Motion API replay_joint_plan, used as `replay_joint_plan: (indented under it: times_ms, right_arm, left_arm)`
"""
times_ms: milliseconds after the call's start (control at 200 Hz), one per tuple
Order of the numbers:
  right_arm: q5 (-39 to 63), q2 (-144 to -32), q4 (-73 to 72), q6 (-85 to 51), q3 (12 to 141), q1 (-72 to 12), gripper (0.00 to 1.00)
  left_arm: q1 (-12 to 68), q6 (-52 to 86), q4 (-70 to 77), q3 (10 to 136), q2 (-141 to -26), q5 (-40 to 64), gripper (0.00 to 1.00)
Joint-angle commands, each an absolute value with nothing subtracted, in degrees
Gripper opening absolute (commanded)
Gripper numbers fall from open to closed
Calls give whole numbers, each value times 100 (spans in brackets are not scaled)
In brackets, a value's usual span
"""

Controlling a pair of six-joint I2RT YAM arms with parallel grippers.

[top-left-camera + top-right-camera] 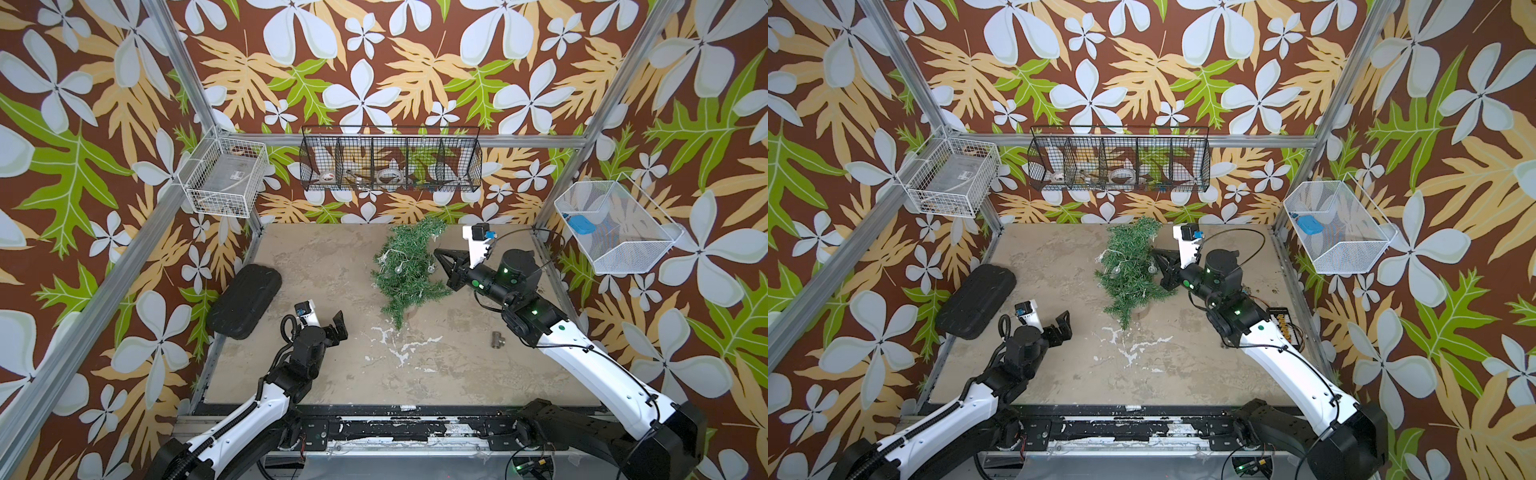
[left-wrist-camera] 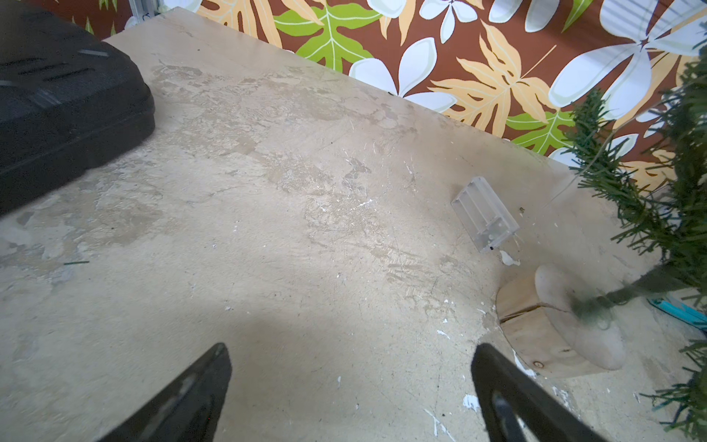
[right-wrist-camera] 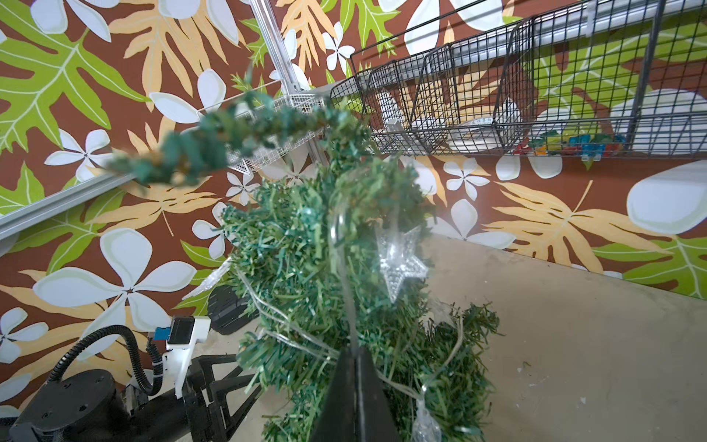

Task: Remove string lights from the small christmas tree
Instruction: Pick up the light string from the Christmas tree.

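The string lights point(image 3: 399, 264), a thin pale wire with clear star and globe bulbs, wind through the small christmas tree point(image 1: 405, 270) of dark green tinsel needles. They sit at the tip of the right end effector point(image 3: 354, 350), which is closed and apparently pinching the wire to draw a loop off. The left end effector point(image 2: 352, 348) hovers wide open, well apart, likely free to steady the tree. Needles hide much of the wire.

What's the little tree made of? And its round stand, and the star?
Tree: likely plastic, with flat glossy green strips rather than real needles.
Stand: bare pale wood, matte, showing grain, a crack and a knot.
Star on the string lights: probably clear plastic; it is see-through, with a bumpy faceted face.
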State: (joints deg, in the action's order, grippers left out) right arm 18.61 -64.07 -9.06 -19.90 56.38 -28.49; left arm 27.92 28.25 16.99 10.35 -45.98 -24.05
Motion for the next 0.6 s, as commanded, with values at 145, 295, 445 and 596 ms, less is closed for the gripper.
replay_joint_plan:
  times_ms: [145,295,445,596]
  right_arm:
    - [1547,-6011,-615,-1771,5720,-2852,0]
    - [1336,-5982,-426,-1689,6084,-2850,0]
    - [970,-6475,308,-1435,7007,-2847,0]
    - [920,-7002,596,-1522,7696,-2590,0]
  left_arm:
    - [2798,2882,1821,1010,-4588,-2520,100]
    - [2795,2891,1819,1006,-4596,-2483,100]
    - [2793,2883,1875,1010,-4666,-2464,100]
    - [2797,2906,1761,1072,-4713,-2442,100]
